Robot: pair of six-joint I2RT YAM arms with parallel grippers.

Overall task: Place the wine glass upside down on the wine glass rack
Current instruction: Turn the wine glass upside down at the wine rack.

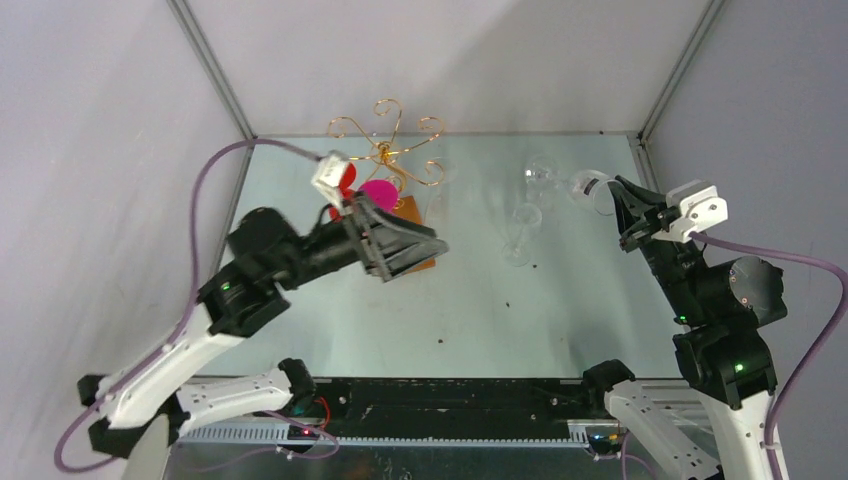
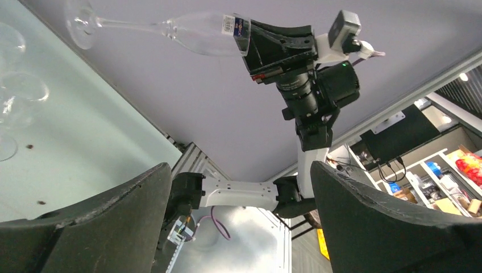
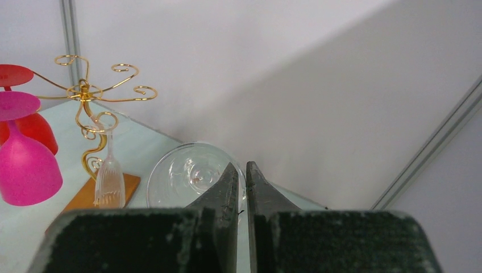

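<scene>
My right gripper [image 1: 614, 194] is shut on the rim of a clear wine glass [image 1: 586, 185], held roughly level above the table's far right. From the right wrist I look into the bowl of this wine glass [image 3: 185, 173], with its rim pinched between the fingertips of the right gripper [image 3: 242, 170]. The left wrist view shows the wine glass [image 2: 193, 35] lying sideways, foot pointing away from the gripper. The gold wine glass rack [image 1: 388, 148] stands at the back, left of centre, on a brown base [image 1: 412, 212]. My left gripper [image 1: 425, 248] hovers open in front of it, holding nothing.
A red glass [image 1: 345, 182] and a pink glass [image 1: 379, 193] hang upside down on the rack, and a clear fluted glass [image 3: 109, 177] hangs there too. Two more clear glasses [image 1: 540, 172] [image 1: 520, 232] stand on the table between the rack and my right gripper.
</scene>
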